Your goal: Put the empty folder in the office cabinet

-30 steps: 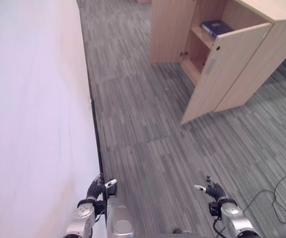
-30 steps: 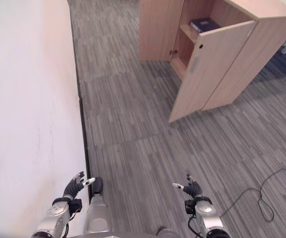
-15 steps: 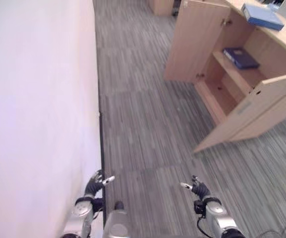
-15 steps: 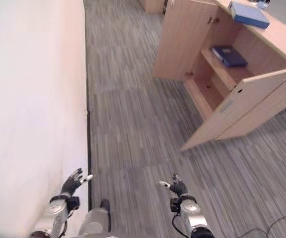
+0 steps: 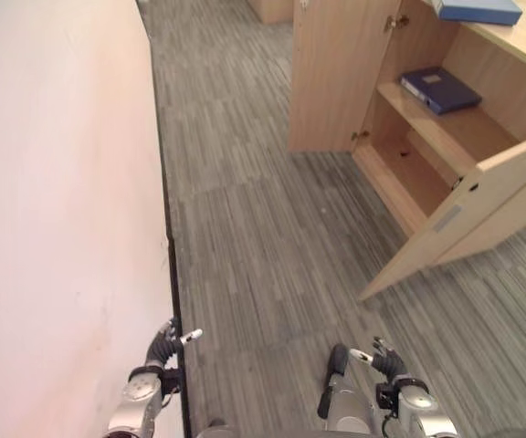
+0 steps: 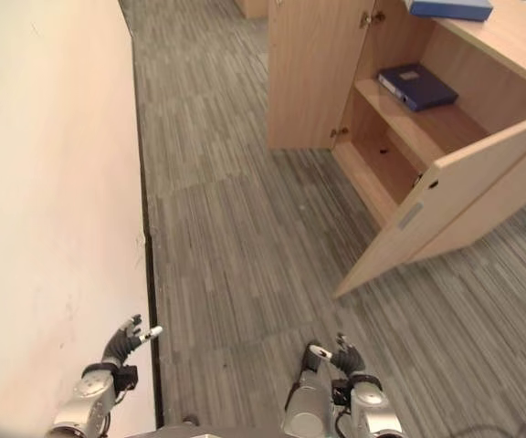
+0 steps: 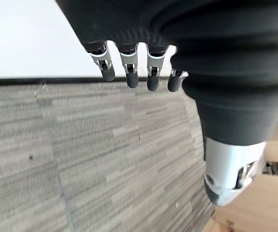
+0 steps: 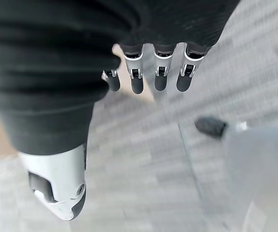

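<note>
The wooden office cabinet [image 5: 482, 137] stands at the upper right with both doors swung open. A dark blue folder [image 5: 439, 89] lies flat on its upper shelf, and a lighter blue folder [image 5: 476, 10] lies on the cabinet top. My left hand [image 5: 161, 348] hangs low beside the wall, open and empty, its fingers [image 7: 129, 72] straight over the carpet. My right hand [image 5: 387, 363] hangs low at the lower right, also open and empty, with its fingers [image 8: 148, 77] straight. Both hands are far from the cabinet.
A white wall [image 5: 62, 228] with a black baseboard [image 5: 173, 301] runs along the left. The cabinet's right door [image 5: 464, 214] juts out over the grey striped carpet [image 5: 263, 237]; the left door [image 5: 336, 73] stands open at the cabinet's far end.
The whole picture has shifted, so the camera moved: the cabinet's inside and shelf now show more fully. Both hands stay low, open and empty.
</note>
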`<state>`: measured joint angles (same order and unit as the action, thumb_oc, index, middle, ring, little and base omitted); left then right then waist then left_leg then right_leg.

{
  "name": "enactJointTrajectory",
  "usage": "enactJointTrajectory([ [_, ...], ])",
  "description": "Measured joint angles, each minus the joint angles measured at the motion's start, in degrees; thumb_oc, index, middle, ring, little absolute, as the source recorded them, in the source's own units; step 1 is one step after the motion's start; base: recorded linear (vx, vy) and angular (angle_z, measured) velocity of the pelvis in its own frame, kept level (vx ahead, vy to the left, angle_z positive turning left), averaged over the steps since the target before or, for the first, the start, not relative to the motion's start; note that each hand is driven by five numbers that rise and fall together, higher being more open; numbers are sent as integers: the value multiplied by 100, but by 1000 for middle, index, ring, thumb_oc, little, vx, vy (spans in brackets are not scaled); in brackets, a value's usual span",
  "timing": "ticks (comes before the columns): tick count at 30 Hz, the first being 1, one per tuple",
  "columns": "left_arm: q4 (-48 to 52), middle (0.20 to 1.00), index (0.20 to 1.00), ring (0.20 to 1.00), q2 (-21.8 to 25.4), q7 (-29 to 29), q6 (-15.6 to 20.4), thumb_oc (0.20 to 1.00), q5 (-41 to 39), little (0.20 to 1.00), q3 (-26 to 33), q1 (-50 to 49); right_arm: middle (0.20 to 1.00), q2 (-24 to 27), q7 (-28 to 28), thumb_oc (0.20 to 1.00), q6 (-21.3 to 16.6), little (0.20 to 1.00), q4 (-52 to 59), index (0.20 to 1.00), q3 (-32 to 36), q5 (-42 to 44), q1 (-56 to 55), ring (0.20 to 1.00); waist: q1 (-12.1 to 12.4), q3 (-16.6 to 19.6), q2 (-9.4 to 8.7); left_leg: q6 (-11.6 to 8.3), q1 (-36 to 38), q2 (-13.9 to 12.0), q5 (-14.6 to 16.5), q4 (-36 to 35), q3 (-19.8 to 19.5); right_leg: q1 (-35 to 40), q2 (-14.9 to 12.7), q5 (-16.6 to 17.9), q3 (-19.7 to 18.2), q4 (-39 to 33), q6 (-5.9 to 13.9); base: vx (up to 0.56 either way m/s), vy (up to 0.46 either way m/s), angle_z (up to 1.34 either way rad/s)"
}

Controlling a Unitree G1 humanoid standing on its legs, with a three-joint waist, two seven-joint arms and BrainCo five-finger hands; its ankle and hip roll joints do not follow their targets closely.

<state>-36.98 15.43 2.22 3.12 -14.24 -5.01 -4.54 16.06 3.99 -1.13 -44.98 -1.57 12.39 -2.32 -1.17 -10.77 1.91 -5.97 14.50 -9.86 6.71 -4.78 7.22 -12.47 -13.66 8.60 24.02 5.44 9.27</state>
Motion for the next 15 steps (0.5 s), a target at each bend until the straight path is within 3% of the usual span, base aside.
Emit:
enactJointTrajectory([
  [1, 153, 1000, 1000, 1000, 15, -24, 6, 1000, 2, 1000, -5, 4, 1000, 59, 6, 1000, 0, 1000, -2, 1000, 156, 0, 32, 1000, -21, 60, 144, 55, 46, -57, 4, 8, 364, 33, 88, -88, 277, 152, -145, 507, 0, 14],
  [2, 173, 1000, 1000, 1000, 11, -40, 7, 1000, 2, 1000, -7, 48, 1000, 89, 3, 1000, 0, 1000, -3, 1000, 193, 0, 20, 1000, -18, 58, 152, 74, 76, -92, -28, 39, 349, 63, 147, -182, 336, 239, -291, 385, 14, 15],
  [4, 172, 1000, 1000, 1000, 8, -56, 6, 1000, 3, 1000, -31, 169, 1000, 105, 6, 1000, -4, 1000, 2, 1000, 269, 1, 40, 1000, -31, 55, 119, -93, 96, -106, -174, 198, 321, 76, 97, -342, 312, 526, -484, 282, -21, 4],
  [9, 154, 1000, 1000, 1000, 67, -51, 3, 1000, 2, 1000, -58, 177, 1000, 88, -18, 1000, -11, 1000, -2, 1000, 196, 5, 38, 1000, -243, 156, 264, -282, 171, -158, -283, 448, 221, 222, 87, -516, 261, 648, -475, 301, -96, -5],
  [10, 157, 1000, 1000, 1000, 81, -52, 3, 1000, -1, 1000, -54, 172, 1000, 87, -23, 1000, -12, 1000, -2, 1000, 171, 8, 14, 1000, -304, 162, 283, -407, 174, -157, -354, 547, 182, 275, 91, -538, 260, 645, -488, 186, -152, -7],
  [11, 160, 1000, 1000, 1000, 106, -56, 3, 1000, -8, 1000, -57, 170, 1000, 87, -19, 1000, -15, 1000, -29, 1000, 174, 22, -23, 1000, -326, 185, 282, -478, -31, -156, -374, 1077, 186, 361, 109, -638, 258, 579, -494, 207, -216, -14],
  [12, 151, 1000, 1000, 1000, 122, -52, 3, 1000, -13, 1000, -58, 176, 1000, 80, -19, 1000, -13, 1000, -63, 1000, 180, 61, -16, 1000, -324, 177, 234, -562, -278, -183, -357, 1650, 203, 391, 97, -580, 180, 543, -632, 117, -165, -25],
  [15, 106, 1000, 1000, 1000, 72, -40, -2, 1000, -33, 1000, -147, 199, 1000, 97, 9, 1000, -70, 1000, -64, 1000, 417, 254, -95, 1000, -295, 130, 242, -1046, -1119, -280, -888, 3440, -135, 707, 197, -644, 146, 246, -817, 182, -77, -39],
])
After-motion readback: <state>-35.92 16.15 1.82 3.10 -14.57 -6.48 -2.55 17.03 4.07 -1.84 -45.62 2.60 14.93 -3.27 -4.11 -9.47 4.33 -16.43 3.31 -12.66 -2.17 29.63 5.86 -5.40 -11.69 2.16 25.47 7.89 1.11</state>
